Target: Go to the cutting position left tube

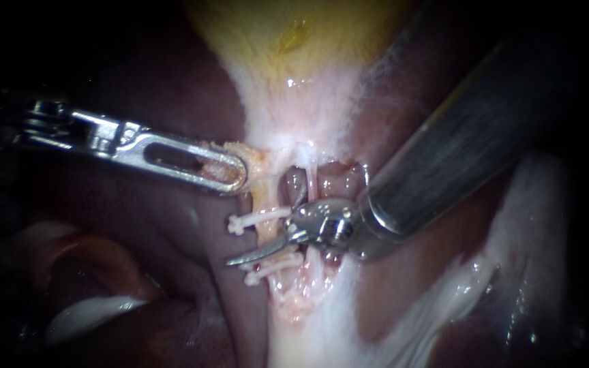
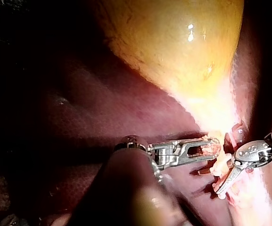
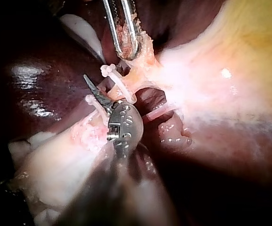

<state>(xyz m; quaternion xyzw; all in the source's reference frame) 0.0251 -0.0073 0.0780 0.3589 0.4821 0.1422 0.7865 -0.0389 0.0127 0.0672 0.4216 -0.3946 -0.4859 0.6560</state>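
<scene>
My left instrument comes in from the left, its slotted jaws shut on pale tissue at the neck of the gallbladder. The left tube runs down from there and carries an upper white clip and lower white clips. My right instrument reaches in from the upper right. Its curved blades lie together across the front of this tube, in the gap between the clips, with the tip past the tube's left side. A thinner right tube shows just above the right instrument's wrist.
Dark liver lies on both sides of the tubes. A pale glistening band of tissue runs off to the lower right. A white fold sits at the lower left. The right instrument's thick shaft hides the upper right.
</scene>
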